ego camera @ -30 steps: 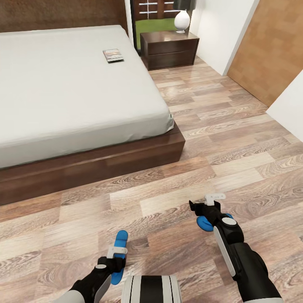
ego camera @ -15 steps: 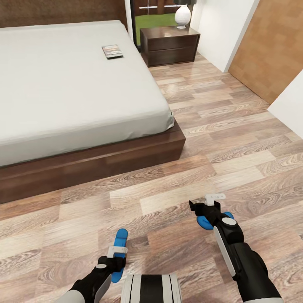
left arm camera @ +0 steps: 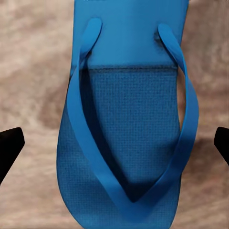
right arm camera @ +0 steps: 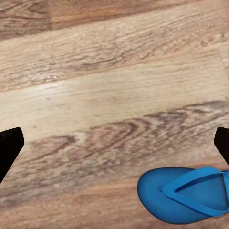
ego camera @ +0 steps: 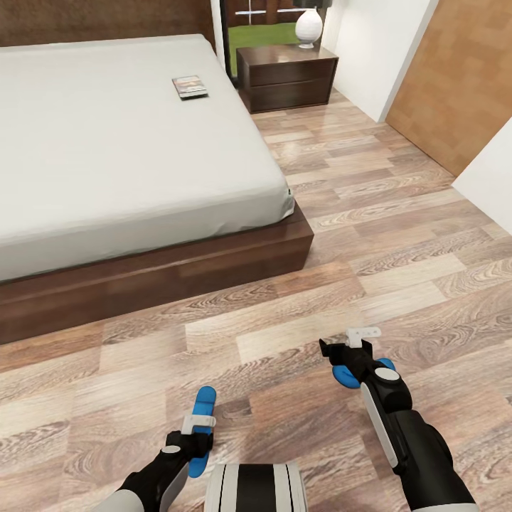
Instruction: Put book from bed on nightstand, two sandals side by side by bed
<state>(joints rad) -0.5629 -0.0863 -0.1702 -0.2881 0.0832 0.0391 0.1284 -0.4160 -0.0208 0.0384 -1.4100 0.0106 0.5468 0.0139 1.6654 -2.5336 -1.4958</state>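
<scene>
Head view: a bed [ego camera: 107, 163] with a pale mattress stands on a wood-plank floor [ego camera: 398, 235]. A book [ego camera: 190, 87] lies flat near the mattress's far right edge, and a nightstand [ego camera: 287, 78] stands just beyond the bed's far right corner. On the floor well short of the bed's foot lie two blue sandals, well apart. The left end effector [ego camera: 193, 432] hangs over the left sandal [ego camera: 203, 409]; the right end effector [ego camera: 352, 350] is just beside the right sandal [ego camera: 346, 377].

Left wrist view: the left sandal [left arm camera: 129, 119] lies between dark fingertips [left arm camera: 9, 148] spread wide, not touching it.

Right wrist view: the right sandal's [right arm camera: 188, 194] toe end shows against bare planks, with the fingertips [right arm camera: 8, 145] spread apart and holding nothing.

The sandals look light, flat and bendy; pinching the sole's edge or the strap seems best.
</scene>
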